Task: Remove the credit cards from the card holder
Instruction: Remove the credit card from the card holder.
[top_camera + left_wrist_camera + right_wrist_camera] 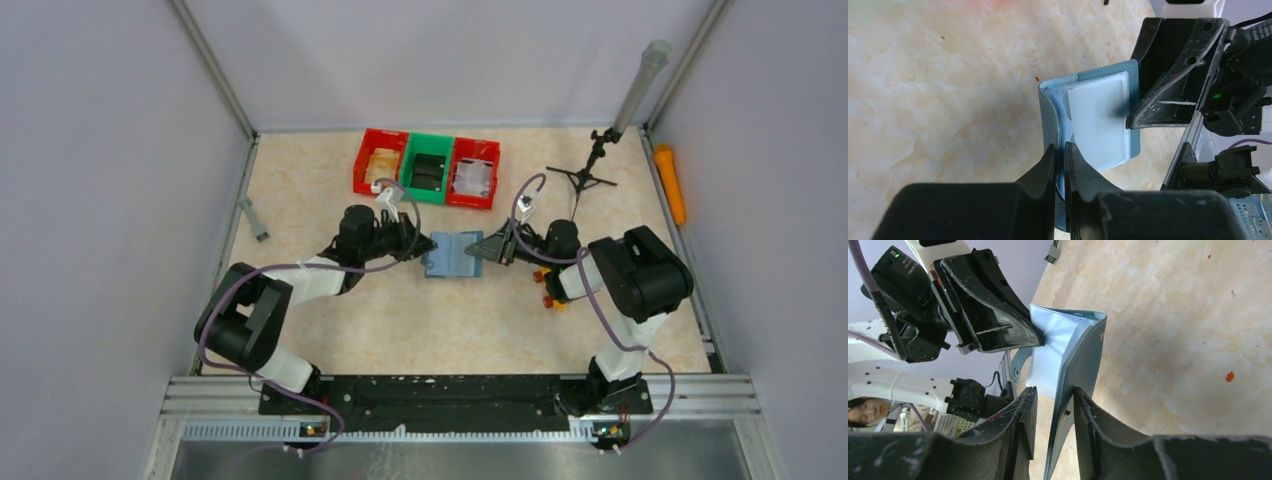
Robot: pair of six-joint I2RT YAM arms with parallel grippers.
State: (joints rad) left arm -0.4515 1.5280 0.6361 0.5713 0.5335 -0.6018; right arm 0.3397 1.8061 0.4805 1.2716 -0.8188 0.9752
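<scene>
1. Two tools are set at the teal-blue folding card holder [452, 255], mid-counter [400, 320]: left tool [1060, 150], 9 o'clock, clamped on it; right tool [1052, 395], 3 o'clock, parted around a flap.
2. No credit cards are seen removed; extraction is judged outstanding.

Teal card holder [452, 254] — open, pale inside

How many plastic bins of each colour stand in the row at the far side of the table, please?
Red plastic bins: 2
Green plastic bin: 1
Total: 3
</scene>
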